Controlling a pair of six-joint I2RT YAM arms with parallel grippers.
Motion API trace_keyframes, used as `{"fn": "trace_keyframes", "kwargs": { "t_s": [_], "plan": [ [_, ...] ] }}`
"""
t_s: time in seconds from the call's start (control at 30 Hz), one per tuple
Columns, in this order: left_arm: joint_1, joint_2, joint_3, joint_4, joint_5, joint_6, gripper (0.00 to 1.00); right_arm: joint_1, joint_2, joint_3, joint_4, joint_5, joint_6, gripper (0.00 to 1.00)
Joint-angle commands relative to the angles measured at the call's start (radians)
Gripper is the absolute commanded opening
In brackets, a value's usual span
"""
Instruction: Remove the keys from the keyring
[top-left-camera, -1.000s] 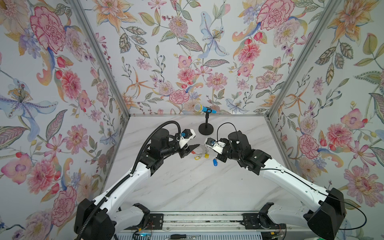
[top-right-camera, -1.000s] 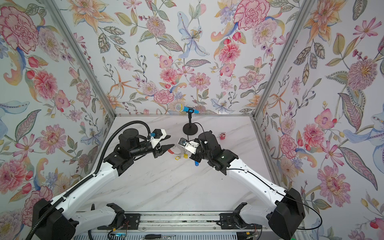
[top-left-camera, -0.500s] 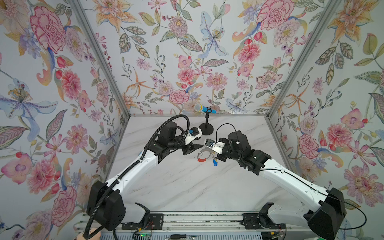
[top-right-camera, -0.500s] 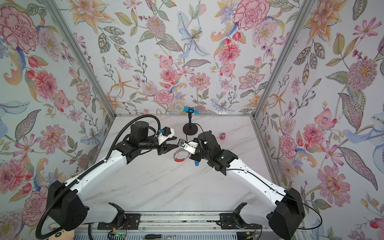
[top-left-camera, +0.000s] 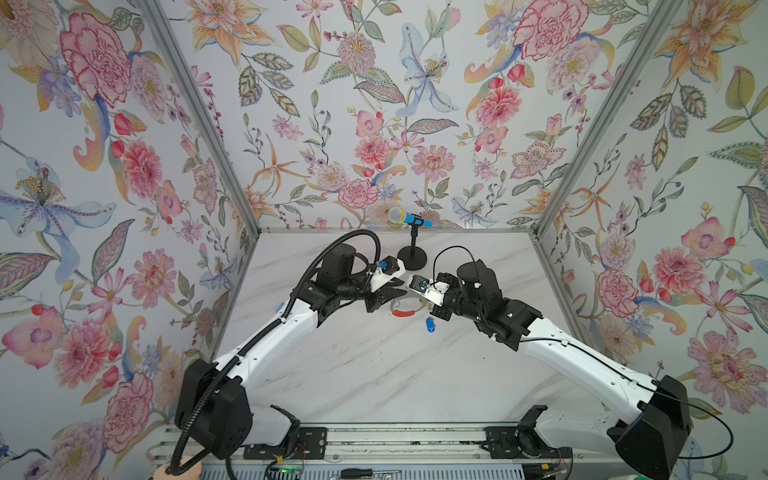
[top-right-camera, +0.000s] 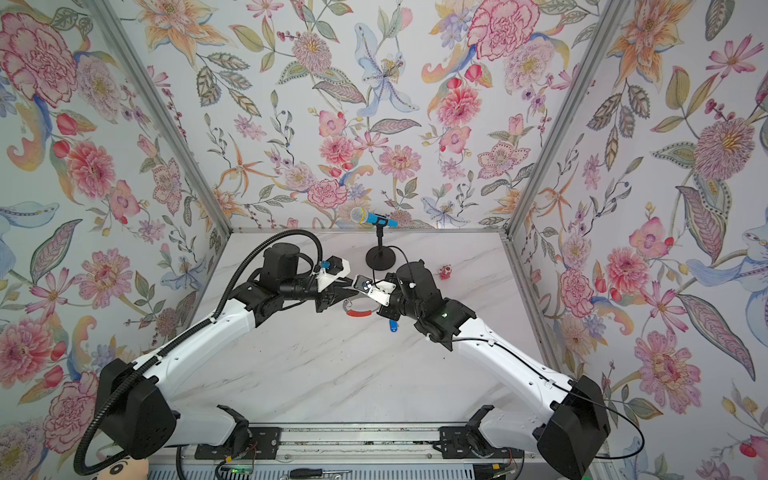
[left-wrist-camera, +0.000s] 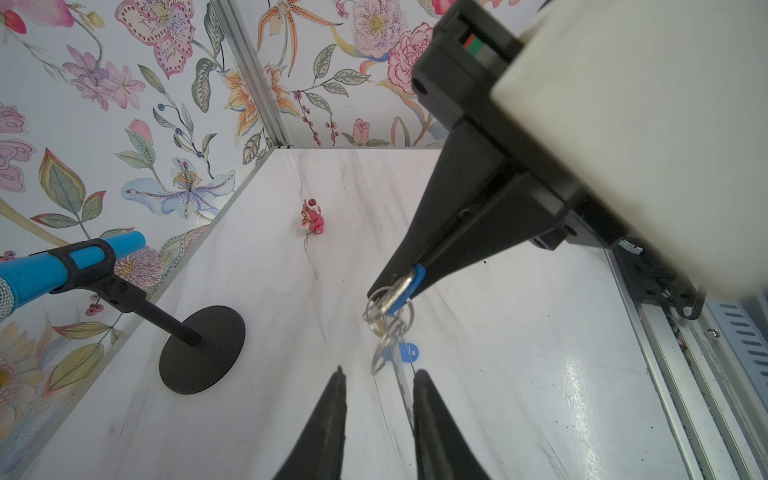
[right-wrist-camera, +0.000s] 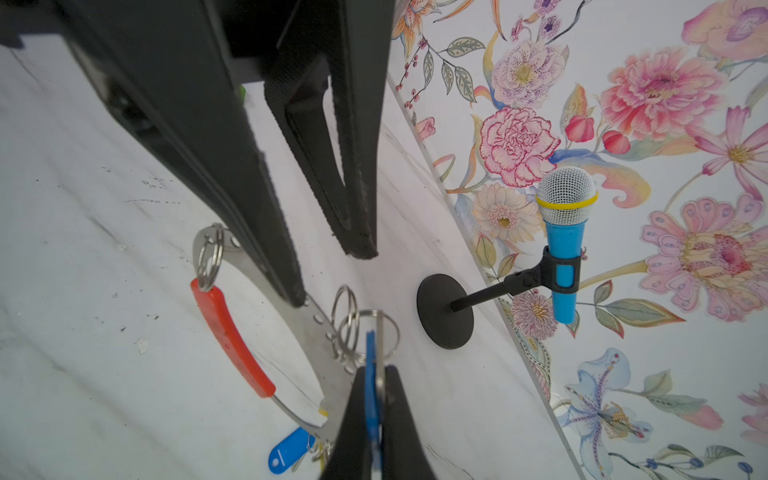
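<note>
right gripper (right-wrist-camera: 374, 372) pressed together on one blue key tag (right-wrist-camera: 370, 349); left gripper (left-wrist-camera: 379, 370) spread, one fingertip (right-wrist-camera: 297, 297) against the keyring (right-wrist-camera: 321, 325), which sits between the two grippers. counts: one keyring, grey band with one red sleeve (right-wrist-camera: 232, 345); two blue tags in sight, the second tag (right-wrist-camera: 286, 451) ungripped near the band's end; one microphone (right-wrist-camera: 565, 232) on one round black stand base (right-wrist-camera: 444, 311); one red-pink toy figure (left-wrist-camera: 312, 217). surface: white marble table (top-left-camera: 374, 374); room: three floral walls (top-left-camera: 374, 104)
</note>
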Motion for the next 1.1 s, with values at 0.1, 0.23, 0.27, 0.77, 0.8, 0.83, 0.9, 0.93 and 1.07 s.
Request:
{"fn": "trace_keyframes", "kwargs": {
  "t_s": [0.1, 0.23, 0.27, 0.77, 0.8, 0.83, 0.9, 0.93, 1.07],
  "plan": [
    [-0.005, 0.027, 0.014, -0.018, 0.033, 0.011, 0.28, 0.012, -0.009, 0.011, 0.042, -0.028, -0.005, 0.0],
    [-0.005, 0.028, 0.025, -0.024, 0.033, 0.013, 0.25, 0.016, -0.004, 0.01, 0.039, -0.029, -0.006, 0.0],
    [-0.004, 0.028, 0.027, -0.024, 0.034, 0.014, 0.24, 0.017, -0.003, 0.011, 0.036, -0.027, -0.006, 0.0],
    [-0.007, 0.023, 0.049, 0.013, 0.038, -0.015, 0.16, 0.027, -0.01, -0.003, 0.036, -0.02, -0.002, 0.0],
    [-0.008, 0.026, 0.049, 0.01, 0.04, -0.016, 0.14, 0.027, -0.012, -0.005, 0.038, -0.02, 0.0, 0.0],
    [-0.01, 0.028, 0.054, 0.005, 0.04, -0.013, 0.13, 0.027, -0.011, -0.006, 0.038, -0.019, 0.0, 0.0],
    [-0.014, 0.031, 0.06, -0.003, 0.04, -0.007, 0.11, 0.027, -0.011, -0.007, 0.038, -0.014, 0.0, 0.0],
    [-0.015, 0.03, 0.06, -0.003, 0.039, -0.006, 0.09, 0.028, -0.01, -0.008, 0.038, -0.012, -0.001, 0.0],
    [-0.018, 0.028, 0.06, -0.003, 0.037, -0.007, 0.02, 0.026, -0.016, -0.013, 0.036, -0.001, 0.001, 0.0]
  ]
}}
